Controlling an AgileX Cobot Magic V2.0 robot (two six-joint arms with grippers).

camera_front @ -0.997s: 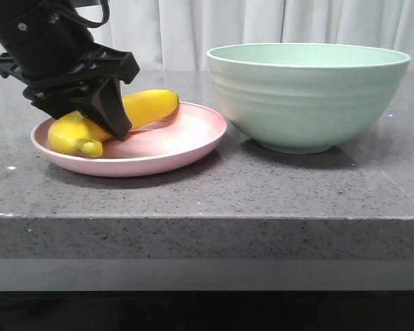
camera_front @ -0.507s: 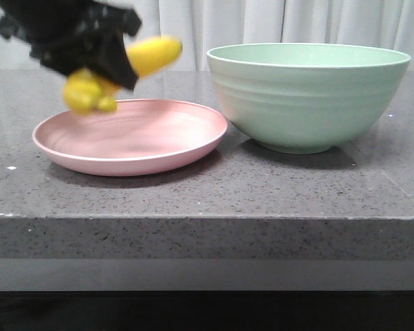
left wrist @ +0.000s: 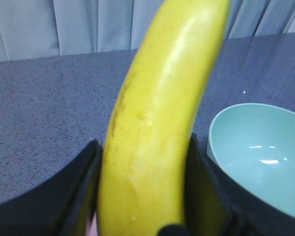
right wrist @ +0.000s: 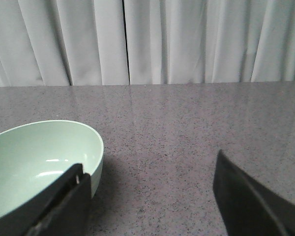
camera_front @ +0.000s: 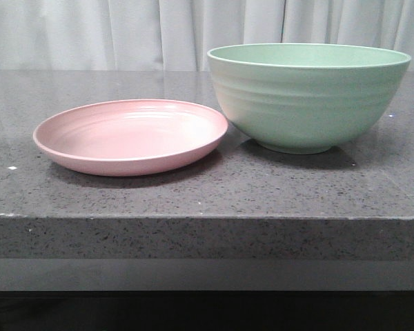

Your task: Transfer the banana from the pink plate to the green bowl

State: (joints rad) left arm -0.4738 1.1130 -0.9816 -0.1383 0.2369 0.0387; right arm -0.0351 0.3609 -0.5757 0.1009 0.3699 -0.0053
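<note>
The bright yellow banana (left wrist: 157,123) fills the left wrist view, held between the two black fingers of my left gripper (left wrist: 143,191), which is shut on it. In that view part of the pale green bowl (left wrist: 258,152) shows beyond it, empty inside. In the front view the pink plate (camera_front: 131,134) lies empty on the left and the green bowl (camera_front: 307,93) stands to its right; neither gripper nor the banana shows there. My right gripper (right wrist: 150,196) is open over bare counter, with the green bowl (right wrist: 39,162) beside one finger.
A dark speckled stone counter (camera_front: 207,196) bears both dishes, its front edge close to the camera. White curtains (camera_front: 159,31) hang behind the counter.
My left gripper lifted the banana off the pink plate and rose up out of the front view. The plate now lies empty; the bowl has not moved.
</note>
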